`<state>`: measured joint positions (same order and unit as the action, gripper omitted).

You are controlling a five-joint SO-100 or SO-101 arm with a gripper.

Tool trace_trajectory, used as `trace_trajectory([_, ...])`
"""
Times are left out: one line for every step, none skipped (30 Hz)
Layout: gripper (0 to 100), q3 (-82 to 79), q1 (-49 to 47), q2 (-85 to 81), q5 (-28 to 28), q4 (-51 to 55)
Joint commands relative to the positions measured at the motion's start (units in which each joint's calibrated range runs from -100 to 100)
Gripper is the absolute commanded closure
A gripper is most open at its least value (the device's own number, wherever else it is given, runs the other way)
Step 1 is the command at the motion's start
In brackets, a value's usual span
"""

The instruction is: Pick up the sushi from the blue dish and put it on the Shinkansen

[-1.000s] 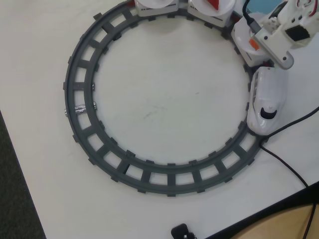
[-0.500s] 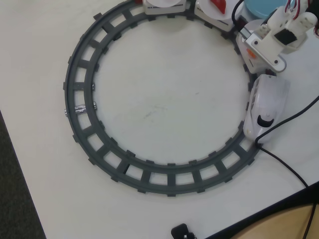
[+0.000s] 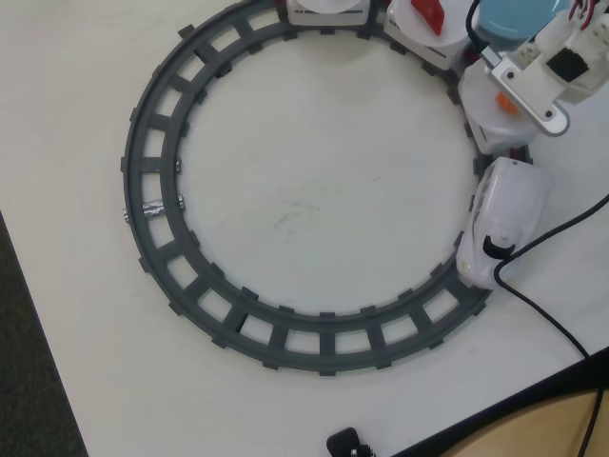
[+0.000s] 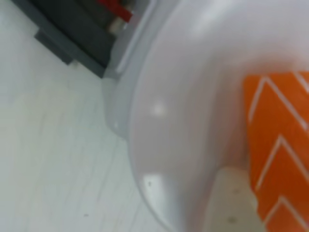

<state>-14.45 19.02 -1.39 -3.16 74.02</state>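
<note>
Your hand (image 3: 509, 103) grips the sushi (image 4: 280, 150) over the Shinkansen (image 3: 495, 224) plate (image 4: 193, 96); releasing off-centre risks it sliding off.

1 track (image 3: 162, 276) | 1 train (image 3: 500, 224) | 3 plates (image 3: 490, 109) | 1 blue dish (image 3: 509, 14)

In the overhead view the Shinkansen (image 3: 499, 221) has rolled further along the grey track (image 3: 157, 238), nose swinging inward. More of the blue dish (image 3: 514, 19) shows now beside the arm.
</note>
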Motion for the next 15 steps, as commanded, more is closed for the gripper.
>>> trace_trajectory([82, -2.24, -2.74, -6.75, 0.23, 0.31])
trace_trajectory([82, -3.05, -3.53, -7.59, 0.23, 0.14])
trace_trajectory([81, -3.68, -4.15, -8.34, 0.23, 0.05])
trace_trajectory([81, -3.95, -4.67, -9.09, 0.23, -0.03])
trace_trajectory([81, -4.13, -5.03, -9.84, 0.23, -0.12])
trace_trajectory([81, -4.13, -5.2, -10.59, 0.23, 0.05])
trace_trajectory([81, -3.95, -5.2, -11.51, 0.12, 0.14])
trace_trajectory([81, -3.86, -4.76, -12.77, -0.04, 0.22])
trace_trajectory([81, -3.77, -4.5, -14.6, -0.09, 0.31])
trace_trajectory([81, -4.04, -3.88, -17.02, 0.07, 0.4])
trace_trajectory([81, -4.49, -2.56, -19.86, 0.12, 0.57])
trace_trajectory([81, -5.21, -0.89, -22.79, 0.17, 0.74])
trace_trajectory([81, -5.92, 0.96, -26.13, 0.23, 0.74])
trace_trajectory([81, -6.64, 3.42, -29.22, 0.23, 0.91])
trace_trajectory([81, -8.8, 6.33, -32.47, 0.28, 0.65])
